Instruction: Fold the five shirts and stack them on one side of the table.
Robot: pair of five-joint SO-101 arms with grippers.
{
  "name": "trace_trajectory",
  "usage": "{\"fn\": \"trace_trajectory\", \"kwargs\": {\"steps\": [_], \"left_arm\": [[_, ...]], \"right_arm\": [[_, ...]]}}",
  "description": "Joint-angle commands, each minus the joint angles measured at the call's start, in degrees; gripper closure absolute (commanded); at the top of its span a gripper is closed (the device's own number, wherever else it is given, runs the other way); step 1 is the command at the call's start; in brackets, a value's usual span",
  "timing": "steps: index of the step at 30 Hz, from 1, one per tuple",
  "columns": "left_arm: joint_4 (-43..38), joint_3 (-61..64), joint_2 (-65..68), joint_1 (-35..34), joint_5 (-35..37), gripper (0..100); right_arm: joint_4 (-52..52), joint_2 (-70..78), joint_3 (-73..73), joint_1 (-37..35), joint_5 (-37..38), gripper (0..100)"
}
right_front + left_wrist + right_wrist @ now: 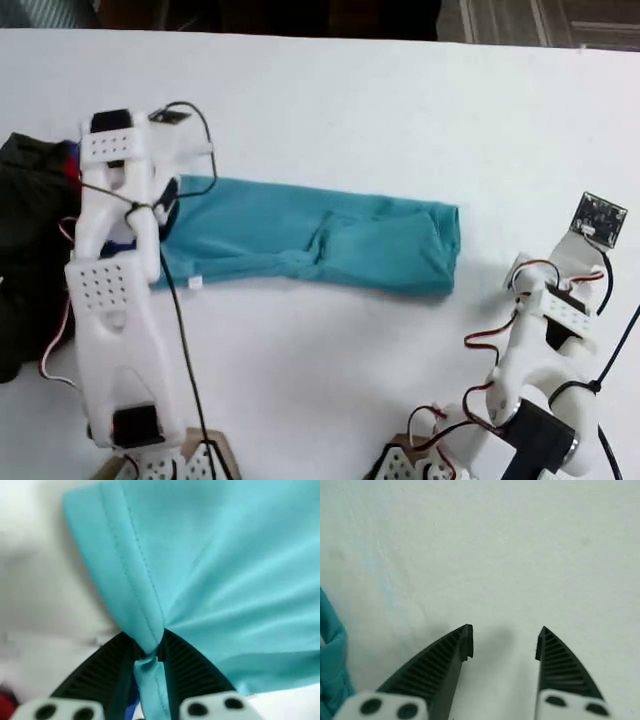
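Left wrist, fingers: the left gripper (148, 642) has its black ribbed fingers (100, 675) pressed together on a bunched hem of the teal shirt (225, 570).
Left wrist, shirt: the cloth fans out from the pinch, and a stitched hem runs away from the fingertips. The white table (35, 595) shows beside it.
Right wrist, fingers: the right gripper (506, 630) has its fingers (437, 672) spread apart over the white table surface.
Right wrist, shirt: an edge of the teal shirt shows off to one side, apart from the fingers.
High view, shirt: the teal shirt lies as a long folded band across the middle of the table, rumpled near its centre. A small white tag (194, 283) sits at its near edge.
High view, left arm: the left arm (115, 300) stretches from the near table edge over one end of the shirt.
High view, right arm: the right arm (545, 330) sits folded at the near corner, apart from the shirt's other end.
High view, pile: a dark pile of clothes (30, 230), with bits of red and blue showing, lies at the table's edge just beside the left arm.
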Motion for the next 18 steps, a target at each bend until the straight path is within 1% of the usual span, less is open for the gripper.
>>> {"fn": "trace_trajectory", "kwargs": {"steps": [1,5,9,11,14,18], "left_arm": [[1.1,4.4,-8.5,-0.8,-0.4,97],[1.1,14.1,-20.5,5.3,1.1,97],[0.9,19.7,-33.0,16.3,3.6,97],[0.9,19.7,-37.3,22.4,4.7,97],[0.6,17.7,-39.8,31.2,7.1,97],[-1.1,14.3,-39.2,39.6,11.3,97]], "right_arm": [[0.2,0.0,-2.5,-0.1,0.1,78.6],[0.0,0.1,-2.5,0.0,0.1,78.6],[0.0,0.2,-2.5,0.0,0.1,78.6],[0.0,0.2,-2.5,0.0,0.1,78.6],[0.0,0.2,-2.5,0.0,0.1,78.6],[-0.1,0.0,-2.5,3.0,-0.3,78.6]]}}
